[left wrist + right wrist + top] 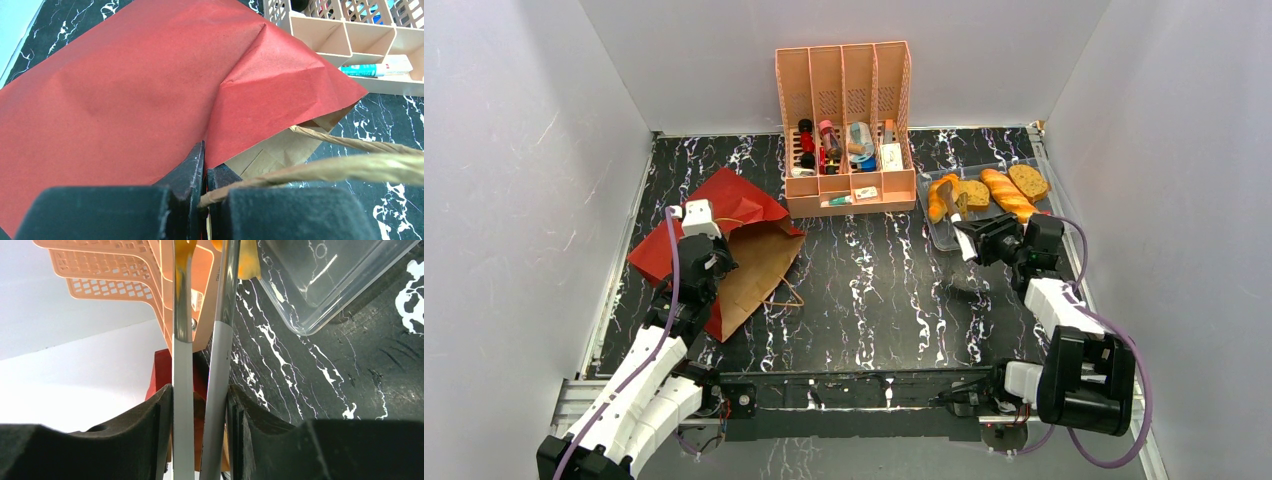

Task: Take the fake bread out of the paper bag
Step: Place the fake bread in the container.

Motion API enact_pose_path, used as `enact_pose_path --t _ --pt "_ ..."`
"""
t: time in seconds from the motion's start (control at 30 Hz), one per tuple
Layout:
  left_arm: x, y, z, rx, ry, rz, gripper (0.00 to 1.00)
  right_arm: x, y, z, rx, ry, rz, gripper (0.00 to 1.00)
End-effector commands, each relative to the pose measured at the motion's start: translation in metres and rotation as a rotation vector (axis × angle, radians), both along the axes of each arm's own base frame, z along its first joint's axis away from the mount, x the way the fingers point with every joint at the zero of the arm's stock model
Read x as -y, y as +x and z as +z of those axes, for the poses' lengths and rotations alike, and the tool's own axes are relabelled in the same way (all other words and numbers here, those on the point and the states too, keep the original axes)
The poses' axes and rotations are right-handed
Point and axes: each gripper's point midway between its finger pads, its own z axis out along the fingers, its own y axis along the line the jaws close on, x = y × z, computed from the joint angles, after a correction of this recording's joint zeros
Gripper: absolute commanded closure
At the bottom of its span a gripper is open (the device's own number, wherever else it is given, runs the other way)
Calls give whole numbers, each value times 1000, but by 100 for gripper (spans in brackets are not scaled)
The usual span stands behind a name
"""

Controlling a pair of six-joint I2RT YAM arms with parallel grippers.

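Observation:
The paper bag, red outside and brown inside, is held up and open on the left of the table. My left gripper is shut on its edge, with a loop handle pinched between the jaws. The fake bread lies in the clear tray at the right: a croissant, a baguette and two brown slices. My right gripper is shut on a pair of metal tongs, whose two arms stand slightly apart. The tongs' tips reach a yellow bread piece.
A pink slotted organizer with small bottles and boxes stands at the back centre, close to the bag's upper corner and the tray. Grey walls close in the left, back and right. The bag's second handle lies on the dark marbled table.

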Motion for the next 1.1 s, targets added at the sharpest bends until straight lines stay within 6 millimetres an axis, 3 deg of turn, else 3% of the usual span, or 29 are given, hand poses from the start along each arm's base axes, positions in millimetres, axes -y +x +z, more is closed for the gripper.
enact_pose_path --t 0.0,0.27,0.5,0.77,1.07 --pt "4 4 17 41 -18 -11 100 1 -4 25 90 6 25 63" --pt "3 4 18 45 -19 -11 100 3 -9 44 125 -5 16 62" --pt "3 3 18 45 -17 -12 100 4 -17 42 118 -14 9 62" --pt "4 3 18 45 -19 -14 100 7 -29 57 146 -53 -8 63" --pt "4 4 18 46 -19 -15 100 -6 -41 74 201 -86 75 68"
